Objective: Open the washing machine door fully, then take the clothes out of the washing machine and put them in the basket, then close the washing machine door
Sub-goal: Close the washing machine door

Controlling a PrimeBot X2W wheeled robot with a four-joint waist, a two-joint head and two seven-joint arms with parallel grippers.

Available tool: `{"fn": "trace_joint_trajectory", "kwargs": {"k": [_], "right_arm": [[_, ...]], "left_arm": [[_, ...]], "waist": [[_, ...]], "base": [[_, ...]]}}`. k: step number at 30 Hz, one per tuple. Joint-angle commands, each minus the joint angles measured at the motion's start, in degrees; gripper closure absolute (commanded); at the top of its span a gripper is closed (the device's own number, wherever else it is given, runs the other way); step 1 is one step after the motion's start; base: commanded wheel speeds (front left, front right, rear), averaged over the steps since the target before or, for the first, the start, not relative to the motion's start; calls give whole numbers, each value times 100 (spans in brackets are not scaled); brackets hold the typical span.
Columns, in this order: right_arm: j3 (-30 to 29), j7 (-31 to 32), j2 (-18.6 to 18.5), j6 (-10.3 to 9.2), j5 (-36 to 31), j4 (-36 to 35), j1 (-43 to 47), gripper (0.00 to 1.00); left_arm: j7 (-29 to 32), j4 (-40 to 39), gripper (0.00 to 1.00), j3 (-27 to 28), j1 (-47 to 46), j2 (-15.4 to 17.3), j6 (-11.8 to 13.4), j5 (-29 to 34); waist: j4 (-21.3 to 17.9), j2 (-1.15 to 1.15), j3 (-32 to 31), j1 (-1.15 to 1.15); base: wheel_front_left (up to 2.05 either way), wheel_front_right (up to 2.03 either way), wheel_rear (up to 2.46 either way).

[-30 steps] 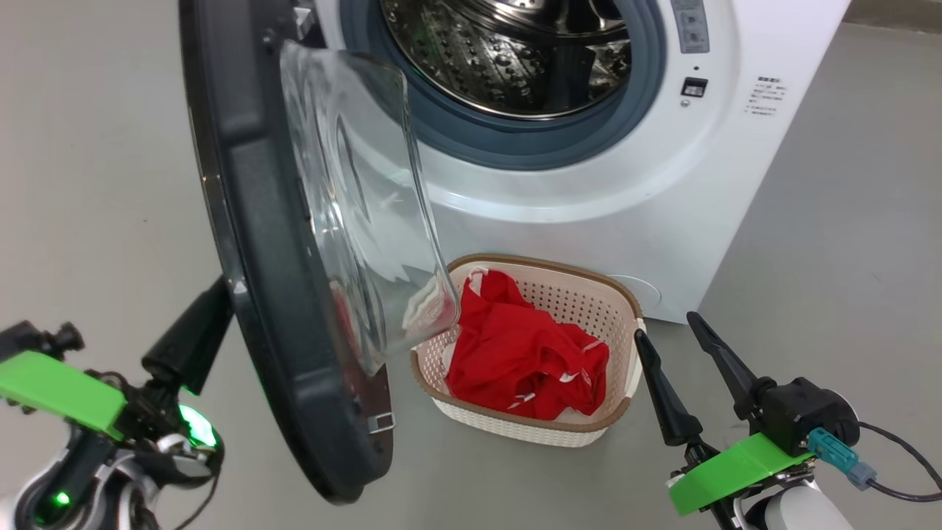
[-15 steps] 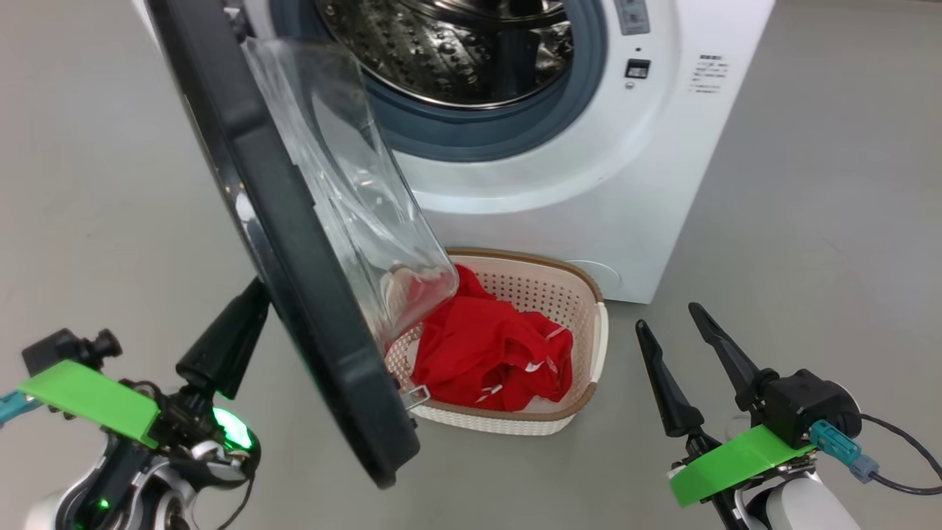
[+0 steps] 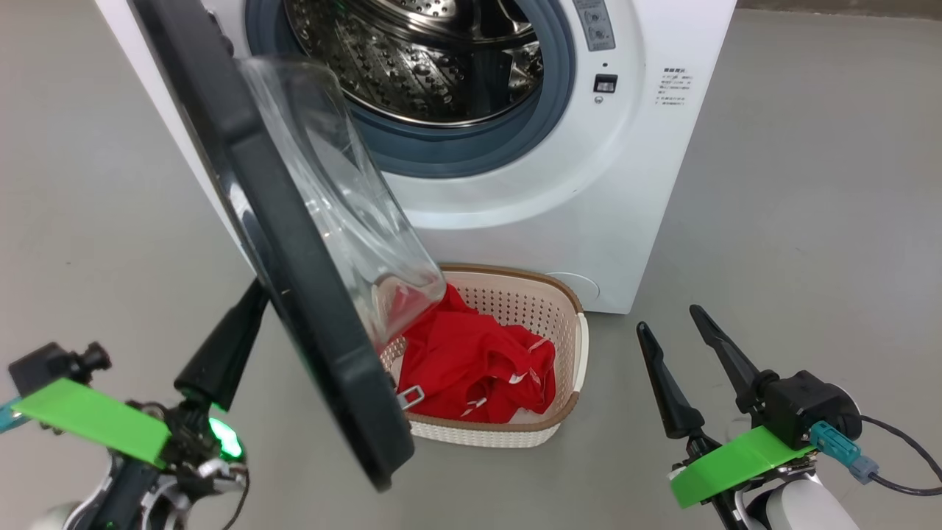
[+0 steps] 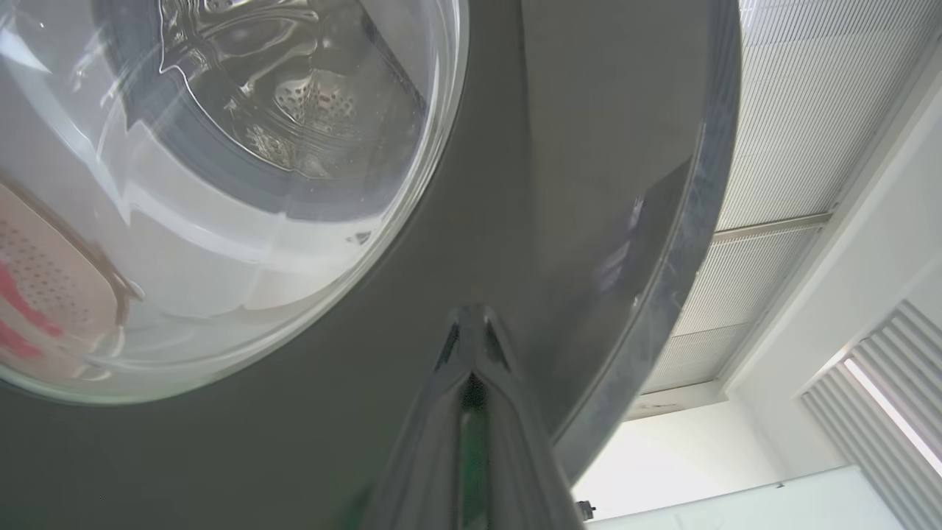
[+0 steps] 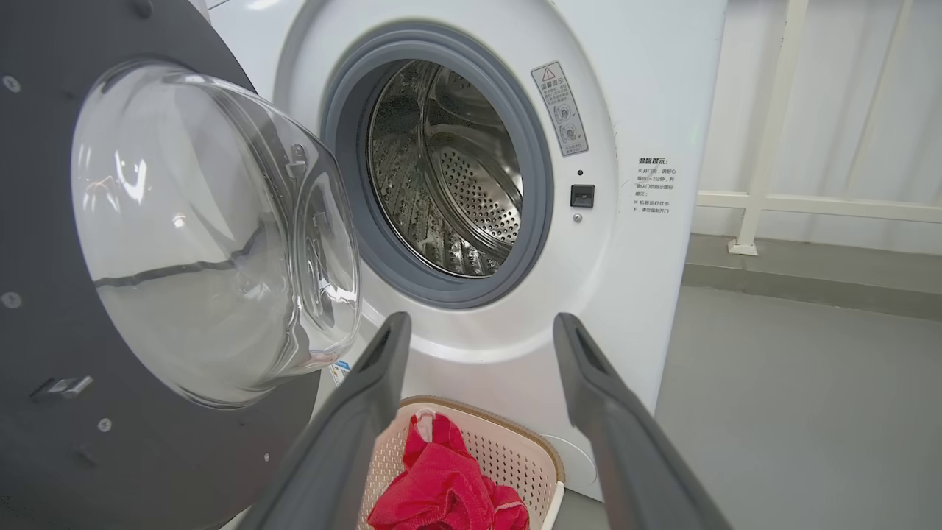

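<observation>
The white washing machine (image 3: 589,191) stands with its steel drum (image 3: 412,59) showing bare metal. The washing machine door (image 3: 294,280) hangs partly open, with its glass bowl over the basket's left end. My left gripper (image 3: 250,302) is shut, its tips against the door's outer black face (image 4: 515,184), as the left wrist view shows at the left gripper (image 4: 471,324). The red clothes (image 3: 471,368) lie in the cream basket (image 3: 567,338) on the floor before the machine. My right gripper (image 3: 668,319) is open and holds nothing, to the right of the basket. The right wrist view shows the right gripper (image 5: 480,324) facing the drum opening.
Grey floor (image 3: 809,184) spreads around the machine, with free room to the right of the basket. A white railing (image 5: 765,199) and a low step run along the wall beyond the machine's right side.
The door has swung closer to the machine's front, with my shut left gripper following behind it. The head camera has shifted too. The right gripper has moved a little farther from the basket.
</observation>
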Motion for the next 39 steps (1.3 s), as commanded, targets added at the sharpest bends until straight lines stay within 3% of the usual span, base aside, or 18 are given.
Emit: {"fn": "trace_joint_trajectory", "kwargs": {"k": [1,2,3,4,11,17,21,28,39], "right_arm": [[115,-36,20,26,-39,-124,-76,0],[115,-36,21,26,-44,-124,-62,0],[114,-36,21,26,-48,-125,-49,0],[110,-36,21,26,-49,-128,-36,0],[133,-36,22,26,-21,-144,23,0],[173,-36,22,26,10,-145,36,0],[182,-36,22,26,8,-143,33,0],[173,-36,22,26,7,-154,4,0],[170,-36,22,26,23,-137,-15,0]], "left_arm": [[-127,-168,100,131,60,246,-144,340],[-251,-167,65,106,101,363,-229,631],[-387,-158,8,68,141,477,-311,943],[-520,-145,0,0,182,611,-403,1300],[-1547,-73,0,-367,326,1059,-891,3208],[-2659,80,0,-695,420,1392,-956,4984],[-3332,262,0,-837,464,1520,-825,5886],[-3828,568,0,-943,538,1456,-659,6455],[-3999,849,0,-933,615,1127,-640,6638]], "waist": [[1,0,-27,0],[5,0,-39,0],[11,0,-49,0],[18,0,-60,0],[83,0,-99,0],[102,0,-117,0],[98,0,-101,0],[88,0,-26,0],[107,0,-10,0]], "base": [[0,0,0],[0,0,0],[0,0,0],[0,0,0],[0,0,0],[0,0,0],[0,0,0],[0,0,0],[0,0,0]]}}
